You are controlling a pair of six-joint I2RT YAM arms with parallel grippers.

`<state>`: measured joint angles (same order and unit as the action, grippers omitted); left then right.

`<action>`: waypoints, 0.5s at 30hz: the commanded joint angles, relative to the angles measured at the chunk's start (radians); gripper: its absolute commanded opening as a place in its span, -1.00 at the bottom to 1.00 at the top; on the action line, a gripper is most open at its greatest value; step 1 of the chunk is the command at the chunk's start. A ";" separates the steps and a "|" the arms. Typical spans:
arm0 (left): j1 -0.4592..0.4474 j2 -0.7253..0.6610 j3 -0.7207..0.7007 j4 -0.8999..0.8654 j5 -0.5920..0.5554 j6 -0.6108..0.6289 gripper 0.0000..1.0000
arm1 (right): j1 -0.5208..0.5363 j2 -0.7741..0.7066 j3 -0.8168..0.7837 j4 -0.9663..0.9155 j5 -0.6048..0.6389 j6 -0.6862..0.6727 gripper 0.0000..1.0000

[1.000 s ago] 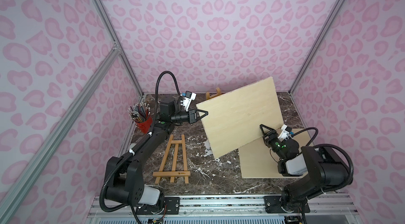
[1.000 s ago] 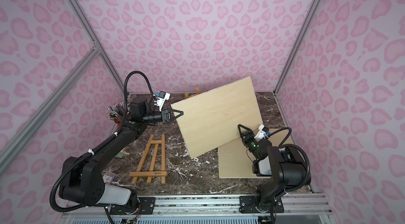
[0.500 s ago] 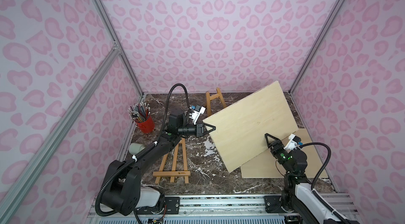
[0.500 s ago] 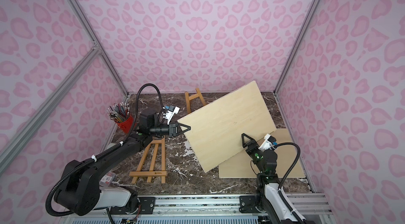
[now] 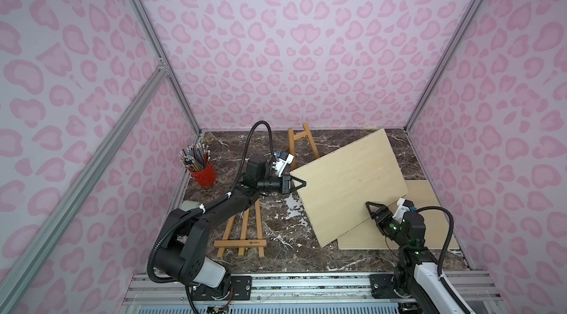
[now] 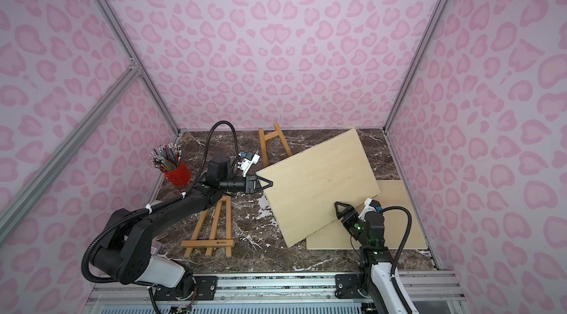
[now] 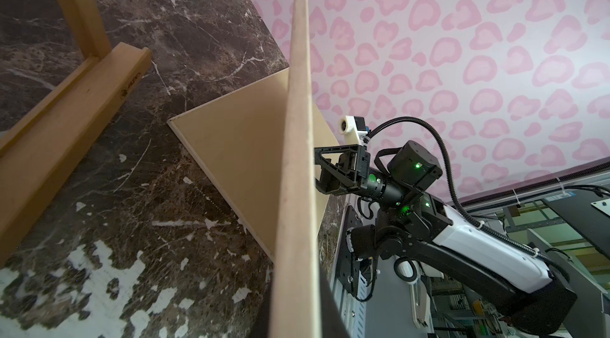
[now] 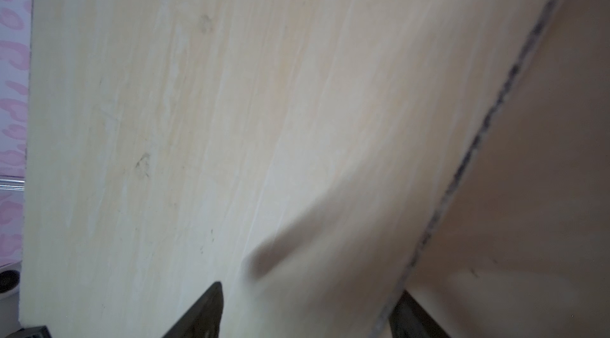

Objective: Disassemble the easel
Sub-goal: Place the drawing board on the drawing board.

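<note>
A large pale wooden board [image 5: 349, 180] hangs tilted over the table in both top views, its low right edge resting over a second board [image 5: 429, 220] that lies flat. My left gripper [image 5: 302, 183] is shut on the tilted board's left edge; the left wrist view shows that edge [image 7: 297, 154] running up from between the dark fingers. My right gripper [image 5: 372, 208] is open. One finger [image 8: 211, 300] lies over the board's face and the other sits past its edge. One small wooden easel [image 5: 242, 229] lies flat at the front left. Another easel [image 5: 302, 143] stands at the back, partly behind the board.
A red cup of pencils [image 5: 202, 168] stands at the left wall. The dark marble table [image 5: 276, 251] is walled in by pink patterned panels, with metal posts at the corners and a rail along the front [image 5: 306, 288].
The left arm has carried the board to the right and lower, uncovering the back easel. The right arm has drawn back toward the front and its jaws have widened at the board's edge.
</note>
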<state>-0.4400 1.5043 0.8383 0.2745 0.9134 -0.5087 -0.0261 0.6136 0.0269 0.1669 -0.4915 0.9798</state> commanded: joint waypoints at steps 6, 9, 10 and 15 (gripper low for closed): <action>0.001 0.028 0.069 -0.092 -0.024 0.108 -0.95 | 0.002 0.023 0.114 -0.204 -0.056 -0.125 0.62; 0.001 0.043 0.105 -0.159 -0.028 0.137 -0.95 | -0.009 0.052 0.199 -0.287 -0.044 -0.205 0.66; 0.001 0.050 0.117 -0.179 -0.028 0.144 -0.95 | -0.020 0.077 0.233 -0.303 -0.046 -0.237 0.67; 0.000 0.081 0.165 -0.254 -0.037 0.170 -0.95 | -0.121 0.259 0.415 -0.324 -0.088 -0.415 0.72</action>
<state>-0.4385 1.5757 0.9810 0.0750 0.9085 -0.3916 -0.1104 0.8074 0.3763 -0.1188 -0.5518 0.7124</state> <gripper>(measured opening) 0.121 0.860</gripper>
